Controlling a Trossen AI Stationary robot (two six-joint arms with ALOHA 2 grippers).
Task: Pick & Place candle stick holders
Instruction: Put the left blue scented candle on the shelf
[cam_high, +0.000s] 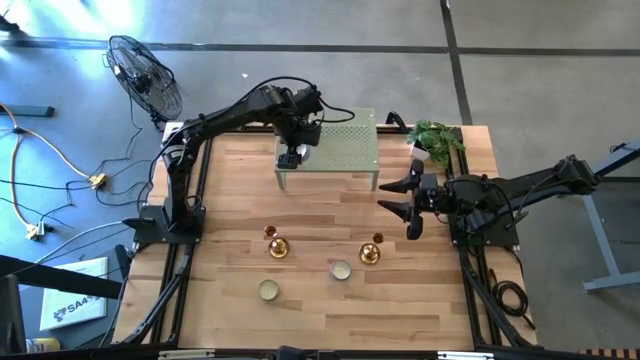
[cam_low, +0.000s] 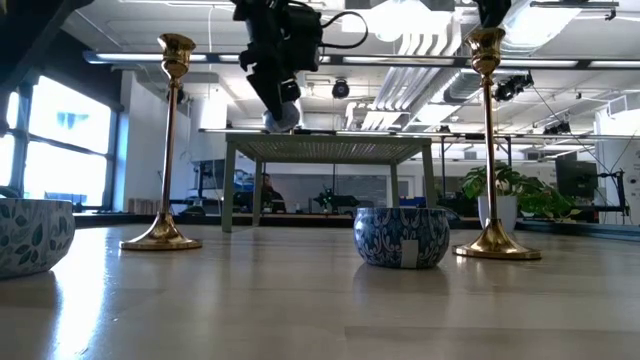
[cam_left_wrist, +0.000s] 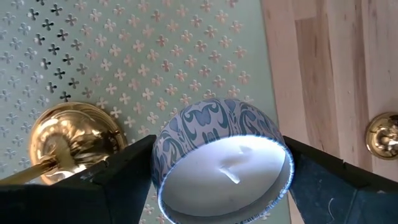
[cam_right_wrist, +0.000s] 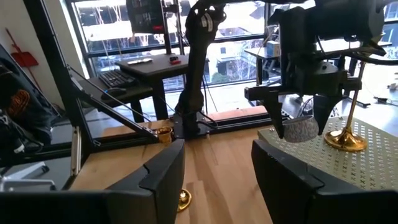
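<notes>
On the pale green perforated metal stand (cam_high: 345, 150) at the desk's back, one shiny gold candle stick holder (cam_left_wrist: 68, 140) stands beside my left jaws (cam_high: 291, 158), which grip a blue-patterned candle tin (cam_left_wrist: 221, 162). Two more gold holders (cam_high: 277, 245) (cam_high: 370, 252) stand on the wooden desk (cam_high: 230, 200). My right jaws (cam_high: 408, 207) hang open nearby.

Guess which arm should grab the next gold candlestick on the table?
Probably the right. The right gripper is open, empty and near a candlestick. The left gripper is busy holding a candle over the shelf.
</notes>
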